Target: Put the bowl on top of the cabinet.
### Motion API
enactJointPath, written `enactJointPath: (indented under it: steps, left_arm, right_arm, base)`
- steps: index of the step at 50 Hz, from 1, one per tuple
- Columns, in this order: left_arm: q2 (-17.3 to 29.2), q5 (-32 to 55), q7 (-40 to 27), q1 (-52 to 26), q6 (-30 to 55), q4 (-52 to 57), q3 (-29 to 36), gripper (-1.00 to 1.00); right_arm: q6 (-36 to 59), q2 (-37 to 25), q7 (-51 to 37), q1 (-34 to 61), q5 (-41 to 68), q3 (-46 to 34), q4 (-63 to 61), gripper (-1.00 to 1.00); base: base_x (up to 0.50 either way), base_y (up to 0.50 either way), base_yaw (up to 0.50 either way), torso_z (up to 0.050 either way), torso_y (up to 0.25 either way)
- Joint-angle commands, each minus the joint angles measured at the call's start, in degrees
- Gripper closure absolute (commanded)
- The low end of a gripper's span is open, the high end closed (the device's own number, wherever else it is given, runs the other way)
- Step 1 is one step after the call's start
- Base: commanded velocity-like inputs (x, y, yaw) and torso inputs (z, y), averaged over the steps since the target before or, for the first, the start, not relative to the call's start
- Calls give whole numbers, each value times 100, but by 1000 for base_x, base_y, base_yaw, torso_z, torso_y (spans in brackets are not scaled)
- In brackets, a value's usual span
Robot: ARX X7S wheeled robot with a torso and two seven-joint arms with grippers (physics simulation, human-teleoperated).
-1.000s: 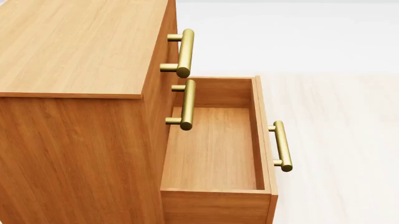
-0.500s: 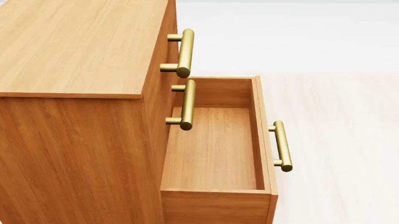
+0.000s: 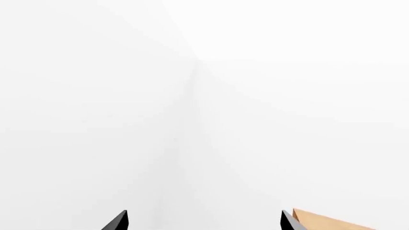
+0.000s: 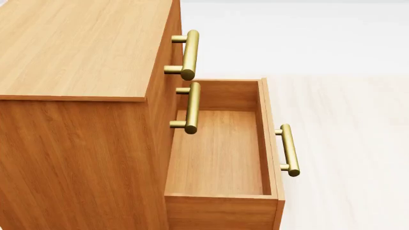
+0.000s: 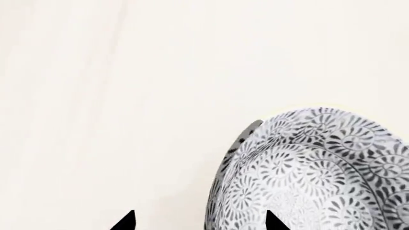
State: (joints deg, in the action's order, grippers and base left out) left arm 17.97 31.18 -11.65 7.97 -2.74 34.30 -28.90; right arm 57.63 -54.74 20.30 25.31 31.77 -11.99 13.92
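While only two dark tips of the right gripper (image 5: 198, 221) are showing, its fingers (image 5: 126, 221) are standing apart, and whether they are gripping the bowl (image 5: 313, 175) cannot be told; the bowl is lying at four o'clock, one tip overlapping it. The left gripper (image 3: 203, 221) is gaping, holding nothing. Farther off, the cabinet (image 4: 76, 48) is standing with one drawer (image 4: 221, 153) pulled out.

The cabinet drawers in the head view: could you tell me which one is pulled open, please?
The lowest visible drawer of the cabinet is open, its bare interior exposed. The two above it stay shut, flush with the front.
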Motion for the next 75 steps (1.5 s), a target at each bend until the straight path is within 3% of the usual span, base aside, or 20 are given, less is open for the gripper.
enactJointPath:
  steps: [1, 15, 16, 29, 40, 50, 59, 75]
  left_arm:
    - [13, 4, -18, 11, -8, -2, 5, -100]
    - [31, 9, -28, 16, -18, -7, 20, -100]
    - [31, 6, -27, 16, -22, -9, 23, -100]
    - [39, 19, -38, 28, -44, -15, 26, -100]
    - [45, 26, -50, 35, -59, -22, 32, -100]
    - [55, 40, -73, 51, -59, 6, 33, -100]
    - [59, 39, -80, 67, -70, 7, 41, -100]
    - [85, 89, -101, 83, -76, 12, 22, -100]
  right_arm:
    - [-1, 134, -133, -120, -4, -40, 193, -100]
    - [-114, 143, -197, -326, 104, 142, 86, -100]
    - [-173, 148, -259, -336, 97, 205, 68, 100]
    - [-61, -63, -215, -198, 281, 437, -210, 100]
    - [183, -534, 133, 128, 231, 114, -787, 100]
    - [688, -896, 340, 1251, 225, 17, -1152, 100]
    - [832, -918, 1079, 2835, -333, -997, -1426, 100]
    - [695, -308, 2497, 5077, -1572, -2926, -1289, 100]
  base:
    - [0, 0, 0, 0, 0]
    - [0, 0, 0, -1, 0]
    - [0, 0, 0, 0, 0]
    - [0, 0, 0, 0, 0]
    - [0, 0, 0, 0, 0]
    - [0, 0, 0, 0, 0]
    - [0, 0, 0, 0, 0]
    - [0, 0, 0, 0, 0]
